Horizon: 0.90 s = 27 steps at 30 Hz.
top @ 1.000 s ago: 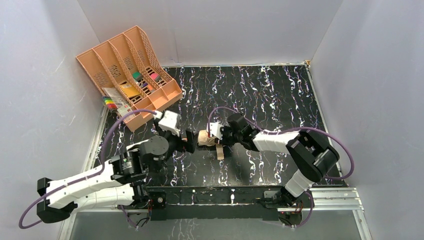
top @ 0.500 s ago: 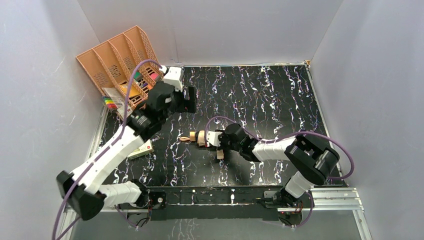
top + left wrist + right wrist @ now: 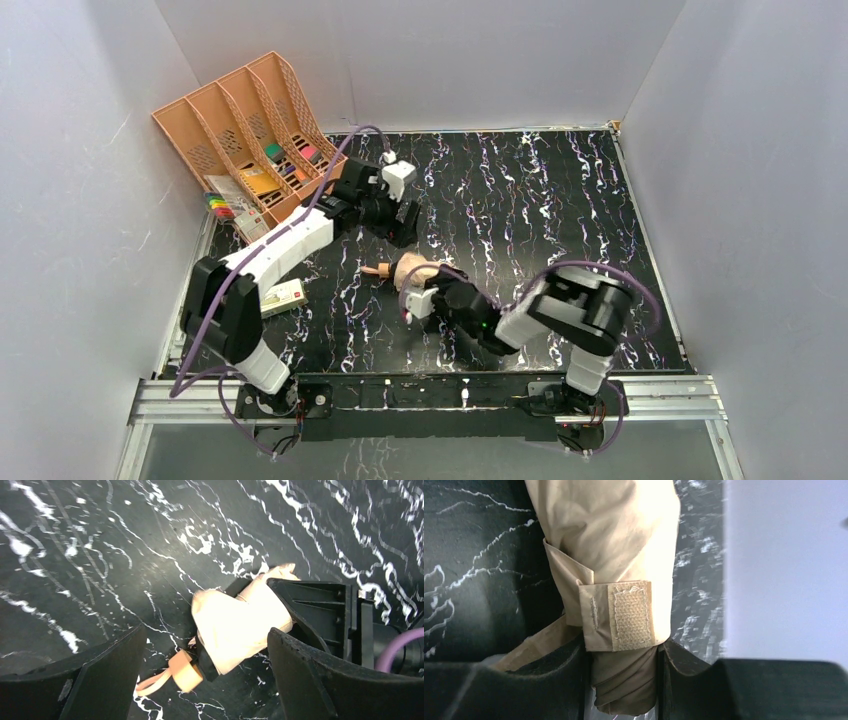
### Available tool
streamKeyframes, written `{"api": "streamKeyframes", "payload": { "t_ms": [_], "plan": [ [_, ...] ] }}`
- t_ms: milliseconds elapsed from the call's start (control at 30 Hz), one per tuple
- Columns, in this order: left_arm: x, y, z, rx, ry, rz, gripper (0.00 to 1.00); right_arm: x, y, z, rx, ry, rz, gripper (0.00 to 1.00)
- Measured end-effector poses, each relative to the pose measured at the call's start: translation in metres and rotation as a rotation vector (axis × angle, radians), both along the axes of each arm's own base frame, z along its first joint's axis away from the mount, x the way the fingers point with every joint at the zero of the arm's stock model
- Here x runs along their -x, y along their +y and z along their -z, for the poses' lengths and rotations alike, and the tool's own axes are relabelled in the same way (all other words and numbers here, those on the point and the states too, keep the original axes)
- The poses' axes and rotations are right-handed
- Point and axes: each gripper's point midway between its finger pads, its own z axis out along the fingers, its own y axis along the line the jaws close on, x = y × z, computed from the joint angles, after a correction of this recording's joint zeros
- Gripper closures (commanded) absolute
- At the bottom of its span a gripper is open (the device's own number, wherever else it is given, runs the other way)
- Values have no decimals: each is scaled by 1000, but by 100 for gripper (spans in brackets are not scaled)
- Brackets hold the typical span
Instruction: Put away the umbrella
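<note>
The umbrella (image 3: 418, 268) is sitting over the middle of the worktop (image 3: 560, 200), a little toward its near-left side. Its pale tan fabric is bunched in a loose roll. The handle (image 3: 185, 670) is pointing toward the left edge, with the loop strap (image 3: 150, 682) trailing off its end.

The right gripper (image 3: 624, 666) is clamping the roll from the near side. Its black fingers (image 3: 551, 680) are pressing into the fabric on both sides. In the right wrist view a closure tab with a woven hook-and-loop patch (image 3: 630, 615) is facing the camera; it is plain, with no lettering. I cannot tell whether the umbrella is resting on the worktop or is lifted just off it.

The left gripper (image 3: 407, 222) is hovering just beyond the umbrella on its far side, with its jaws standing wide apart and nothing between them. It is not touching the fabric.

The tray (image 3: 200, 120) is leaning in the far-left corner, its slots holding small coloured items. A bundle of markers (image 3: 218, 205) is lying just beside its near end. A small box (image 3: 283, 297) is lying near the left edge, well apart from the umbrella. Its print is too small to read.
</note>
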Motion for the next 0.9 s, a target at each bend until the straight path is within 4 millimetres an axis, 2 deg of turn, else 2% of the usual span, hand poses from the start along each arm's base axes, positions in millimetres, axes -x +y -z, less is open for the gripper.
{"api": "streamKeyframes", "payload": {
  "t_ms": [167, 467, 633, 900],
  "plan": [
    [18, -4, 36, -60, 112, 145, 11, 9, 7, 2, 56, -199, -7, 82],
    [46, 7, 65, -117, 162, 270, 11, 26, 21, 0, 55, -215, -72, 84],
    [56, 8, 72, -120, 181, 326, 11, 35, 24, 0, 51, -176, -124, 85],
    [74, -3, 79, -71, 233, 410, 12, 44, 26, 3, 57, -142, -180, 85]
  ]
}}
